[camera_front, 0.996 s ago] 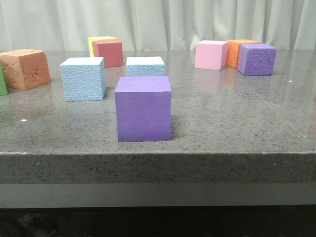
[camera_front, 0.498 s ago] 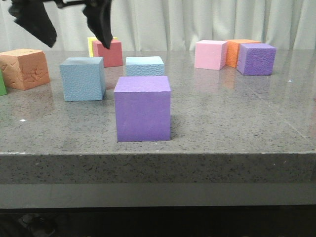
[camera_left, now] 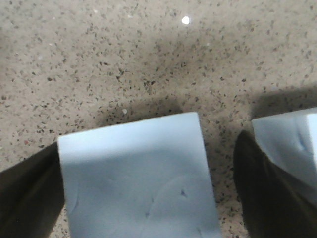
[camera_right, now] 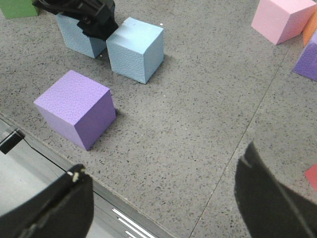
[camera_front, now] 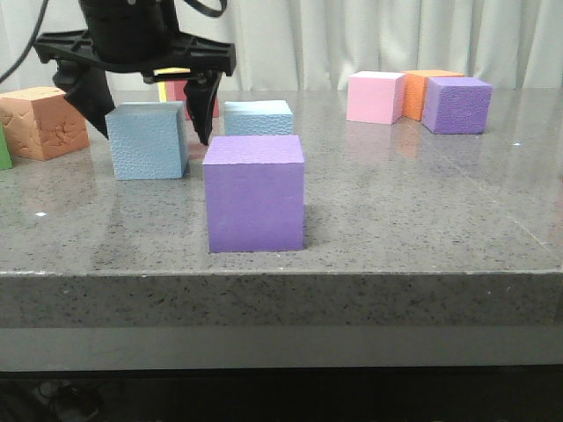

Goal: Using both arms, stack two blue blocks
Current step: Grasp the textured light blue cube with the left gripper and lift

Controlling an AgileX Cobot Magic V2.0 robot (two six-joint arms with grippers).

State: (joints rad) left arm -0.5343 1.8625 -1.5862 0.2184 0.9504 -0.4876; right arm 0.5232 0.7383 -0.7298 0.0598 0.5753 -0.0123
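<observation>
lab: curtain (camera_front: 352,40), granite table (camera_front: 396,220)

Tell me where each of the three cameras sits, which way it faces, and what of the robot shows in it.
Front view: low at the table's near edge, facing forward over it; shows the left gripper open astride the left blue block.
Left wrist view: on the left arm, looking down at that blue block between its dark fingers.
Right wrist view: on the right arm, high over the table, looking down; the right gripper is open.
Shared: the front and right wrist views both show the purple block and second blue block.
</observation>
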